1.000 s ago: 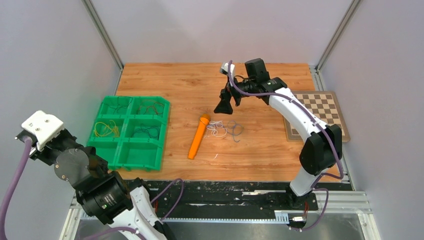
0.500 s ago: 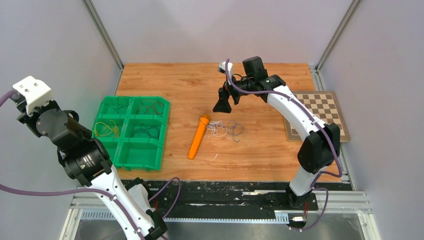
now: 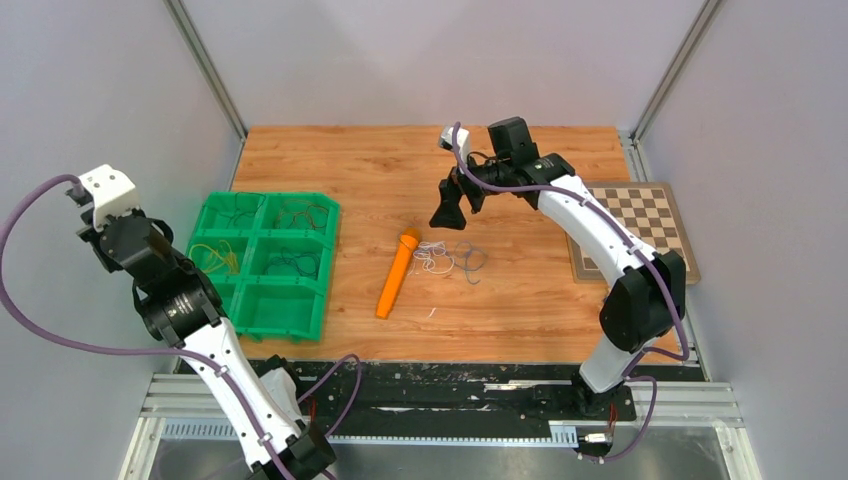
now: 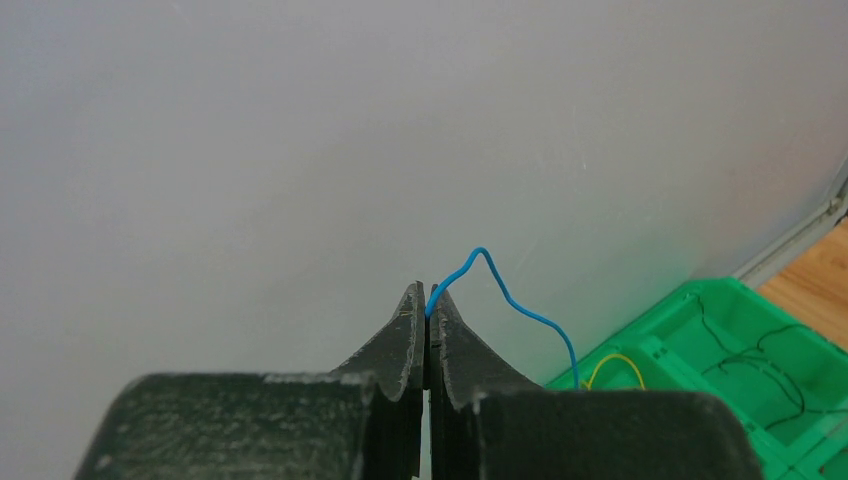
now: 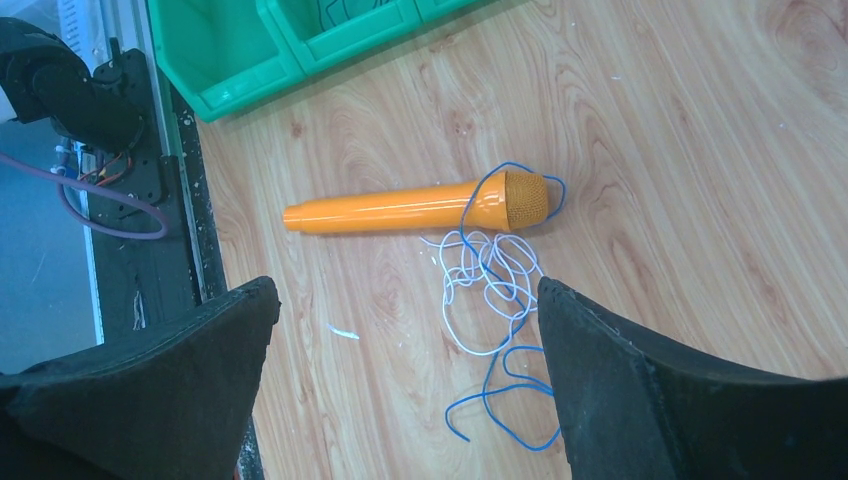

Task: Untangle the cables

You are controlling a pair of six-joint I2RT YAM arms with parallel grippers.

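The cables lie as a small tangle [image 3: 445,258] on the wooden table, right of an orange microphone [image 3: 397,272]. From the right wrist I see looping white cable [image 5: 490,270] and blue cable [image 5: 510,400]; one blue loop goes round the microphone's [image 5: 400,212] meshed head. My right gripper [image 5: 405,290] hangs open above this tangle, holding nothing, and shows in the top view [image 3: 450,210] just behind it. My left gripper [image 4: 428,300] is shut on a thin blue cable [image 4: 500,285], held in the air facing the grey wall, left of the green tray. The cable's lower end is hidden behind a finger.
A green tray [image 3: 275,310] with six compartments stands at the table's left; it holds a yellow cable [image 3: 212,258] and some dark ones. A chessboard [image 3: 640,225] lies at the right edge. Grey walls close in the left, back and right sides.
My left arm has swung from high and near the camera down to the tray's left side, its jaws staying shut. The right gripper has barely shifted and stays open.
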